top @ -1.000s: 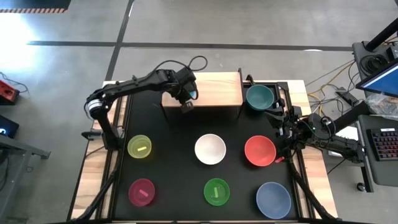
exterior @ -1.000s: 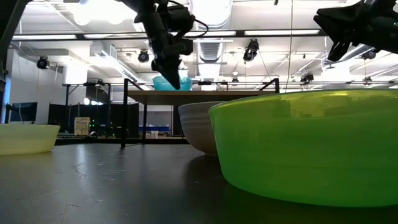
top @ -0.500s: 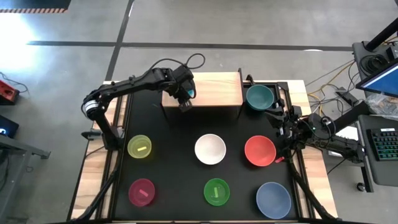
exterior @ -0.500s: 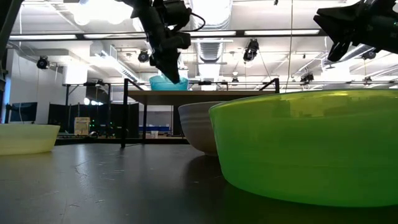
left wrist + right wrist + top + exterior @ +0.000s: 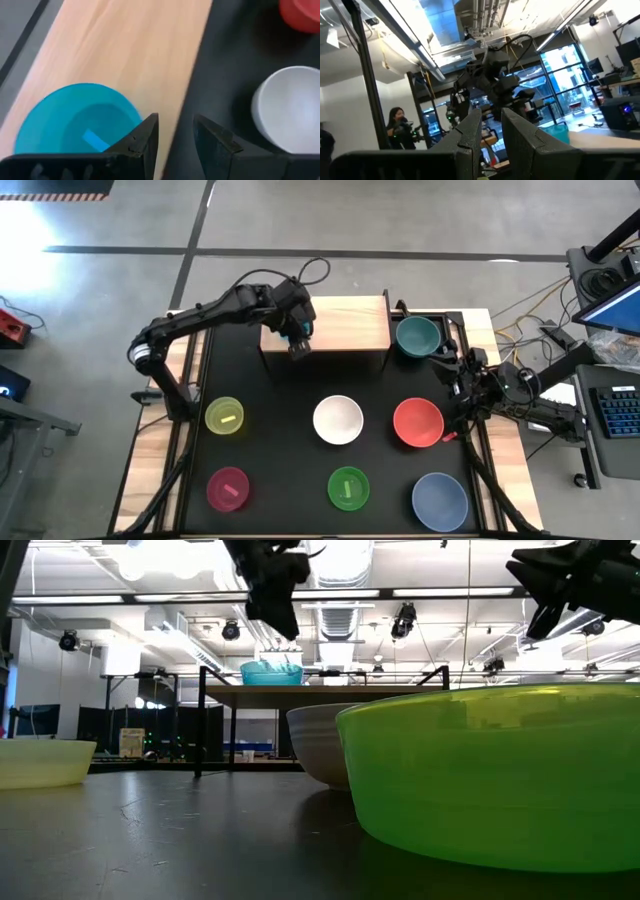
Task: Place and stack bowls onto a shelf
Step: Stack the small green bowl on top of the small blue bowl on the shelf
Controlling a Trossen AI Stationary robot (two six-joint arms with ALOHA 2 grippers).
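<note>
Low view, near to far: green bowl (image 5: 490,775), white bowl (image 5: 315,743), then the shelf (image 5: 320,692) with the blue bowl (image 5: 271,672) resting on it — left gripper (image 5: 278,620) above it, fingers parted, empty. Right gripper (image 5: 452,380) waits beside the teal bowl (image 5: 417,422) at the back right — narrowly parted, holding nothing.
</note>
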